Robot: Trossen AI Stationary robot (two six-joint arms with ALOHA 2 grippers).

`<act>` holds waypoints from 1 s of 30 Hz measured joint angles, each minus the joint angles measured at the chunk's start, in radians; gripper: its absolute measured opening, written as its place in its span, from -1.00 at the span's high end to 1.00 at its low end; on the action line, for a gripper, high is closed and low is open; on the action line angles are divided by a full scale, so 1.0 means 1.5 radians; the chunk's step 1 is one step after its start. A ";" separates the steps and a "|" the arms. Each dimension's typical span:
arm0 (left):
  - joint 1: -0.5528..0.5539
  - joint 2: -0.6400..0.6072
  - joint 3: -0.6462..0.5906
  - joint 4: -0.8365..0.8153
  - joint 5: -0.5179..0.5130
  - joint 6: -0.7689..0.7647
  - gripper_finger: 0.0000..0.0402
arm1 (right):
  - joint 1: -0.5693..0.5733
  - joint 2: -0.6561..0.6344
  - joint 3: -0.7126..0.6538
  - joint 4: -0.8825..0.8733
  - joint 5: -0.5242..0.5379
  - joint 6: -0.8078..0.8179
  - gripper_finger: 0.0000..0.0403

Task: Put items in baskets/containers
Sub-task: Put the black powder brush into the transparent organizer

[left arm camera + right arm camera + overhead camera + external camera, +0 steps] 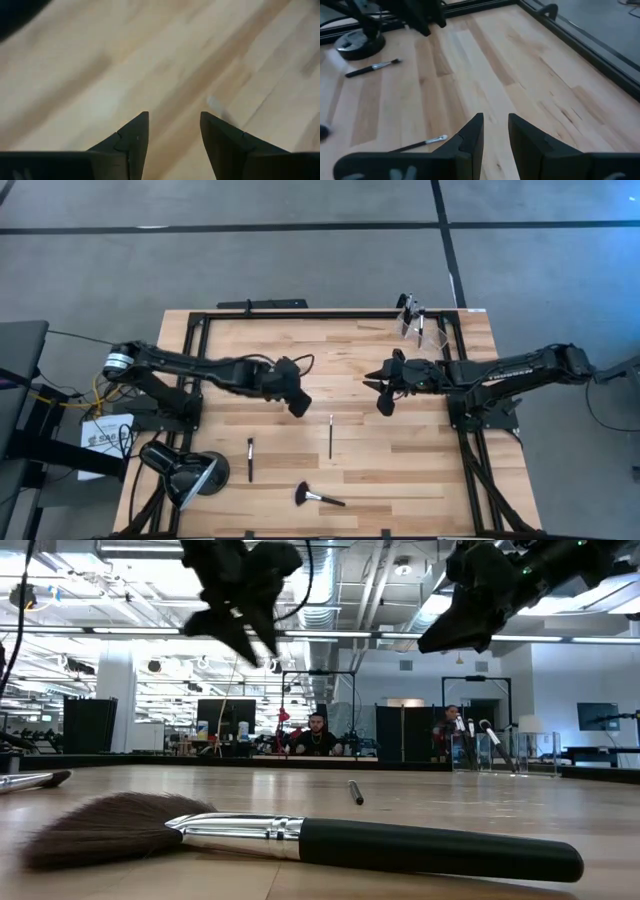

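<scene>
I count three makeup brushes loose on the table: one fluffy-headed brush (pixel 316 498), one short thin brush (pixel 250 457), one long thin brush (pixel 331 436). One clear holder (pixel 414 326) at the far right corner, with at least two brushes standing in it; exact number I can't tell. One black dome lamp (pixel 185 470). Two grippers: left gripper (pixel 298 406), right gripper (pixel 381 398).

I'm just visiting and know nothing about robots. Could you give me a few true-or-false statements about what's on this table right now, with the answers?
1. Three brushes lie loose on the wooden table. True: a short brush, a thin brush and a fluffy brush.
2. The left gripper is holding a brush. False: its jaws are open and empty.
3. The clear holder stands at a far corner. True.
4. The clear holder is empty. False: brushes stand in it.
5. The right gripper rests on the table. False: it hangs above it.
</scene>
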 joint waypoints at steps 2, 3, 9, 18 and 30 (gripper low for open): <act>0.010 0.022 0.039 -0.110 0.065 -0.045 0.13 | 0.005 0.000 0.000 -0.001 0.000 0.000 0.61; 0.011 0.034 0.050 -0.158 0.097 -0.066 0.13 | 0.007 0.000 0.000 -0.002 0.000 0.000 0.61; -0.034 0.106 0.057 -0.310 0.308 -0.160 0.13 | 0.007 0.000 0.000 -0.002 0.000 0.000 0.61; -0.105 0.141 0.039 -0.340 0.454 -0.255 0.13 | 0.018 0.000 0.000 -0.001 -0.029 0.012 0.61; -0.109 0.135 -0.096 -0.253 0.439 -0.356 0.13 | 0.113 0.000 0.000 -0.001 -0.030 0.056 0.61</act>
